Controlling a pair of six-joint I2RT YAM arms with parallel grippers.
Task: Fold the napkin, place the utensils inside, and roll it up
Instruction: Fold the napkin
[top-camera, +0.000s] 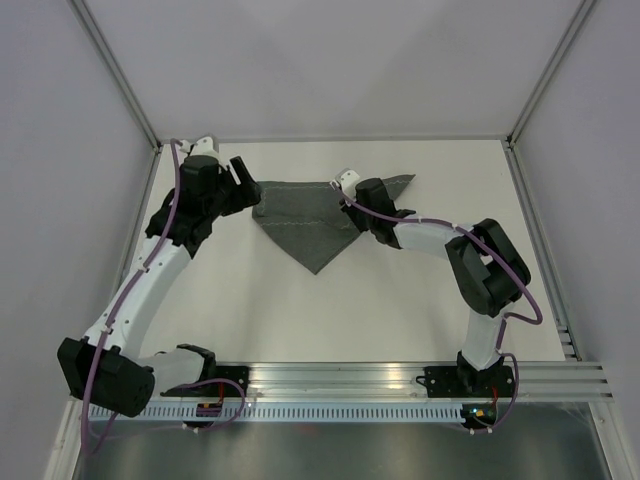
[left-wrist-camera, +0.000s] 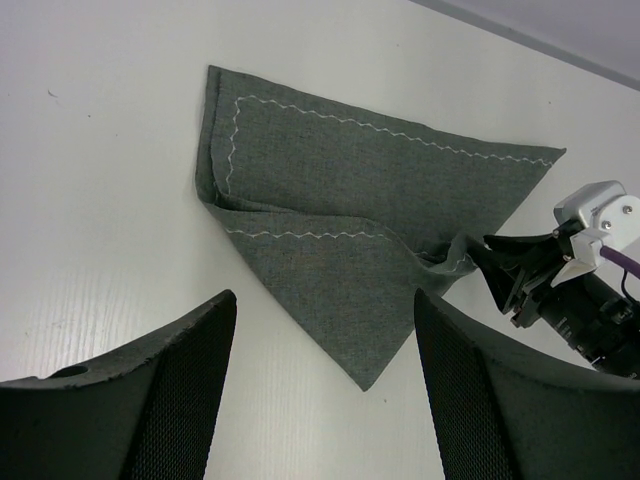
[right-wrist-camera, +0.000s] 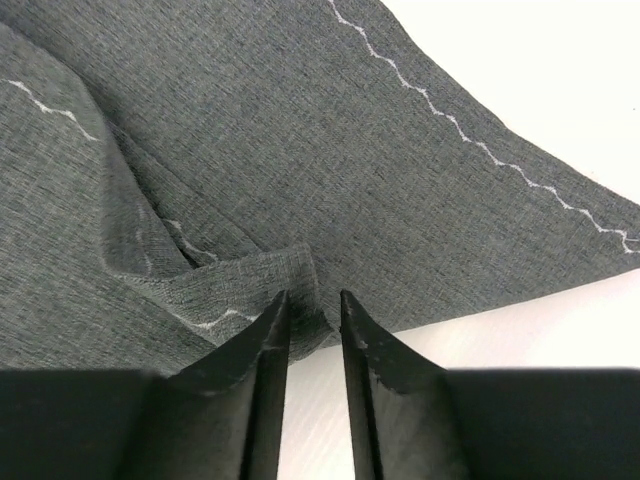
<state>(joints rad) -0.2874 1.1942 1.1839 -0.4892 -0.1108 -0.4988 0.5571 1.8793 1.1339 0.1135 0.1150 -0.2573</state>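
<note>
The dark grey napkin (top-camera: 310, 225) lies folded into a triangle at the back of the table, tip pointing toward the arm bases. In the left wrist view the napkin (left-wrist-camera: 340, 200) shows its light zigzag stitching. My right gripper (top-camera: 352, 207) is at the napkin's right edge. Its jaws (right-wrist-camera: 314, 297) stand slightly apart, a bunched corner of the napkin (right-wrist-camera: 300, 150) lying loosely between them. My left gripper (top-camera: 245, 180) hovers by the napkin's left corner, wide open and empty (left-wrist-camera: 324, 300). The utensils are out of view.
White walls and metal frame posts (top-camera: 125, 90) enclose the white table (top-camera: 400, 320). A slotted aluminium rail (top-camera: 340, 385) with both arm bases runs along the near edge.
</note>
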